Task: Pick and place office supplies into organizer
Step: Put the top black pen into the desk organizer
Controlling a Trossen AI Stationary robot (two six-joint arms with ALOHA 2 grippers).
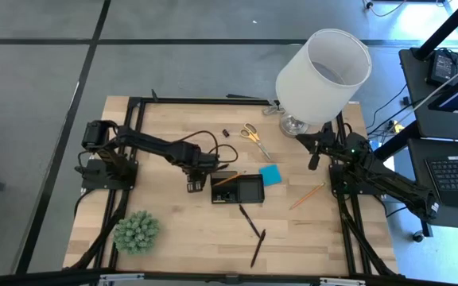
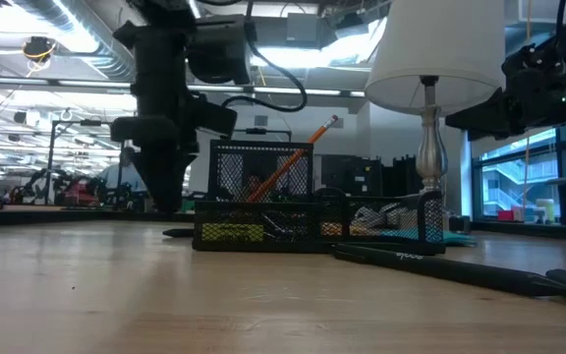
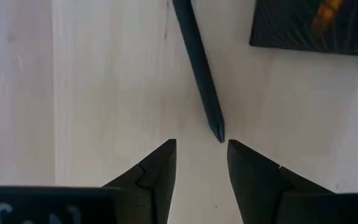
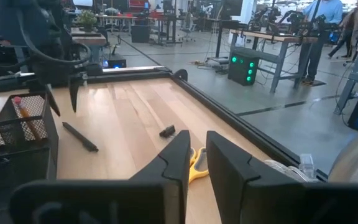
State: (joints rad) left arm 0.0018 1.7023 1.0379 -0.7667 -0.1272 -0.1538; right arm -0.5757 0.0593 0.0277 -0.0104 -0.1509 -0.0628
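— Pen first: where are we finding it?

— Left gripper (image 3: 201,163) is hanging over the table just at the organizer's (image 1: 238,189) nine o'clock side, fingers parted and empty. The black pen (image 3: 199,68) is lying flat on the wood, its tip just ahead of the gap between our fingertips.

— And its long axis?

— We are reading it as running away from the pincer, toward eleven o'clock in the wrist view, so we judge the jaws should straddle the barrel farther along.

— Which arm is nearer?

— Ours on the left, plainly; the right gripper (image 4: 195,155) is waiting nearly closed and empty by the lamp (image 1: 322,73).
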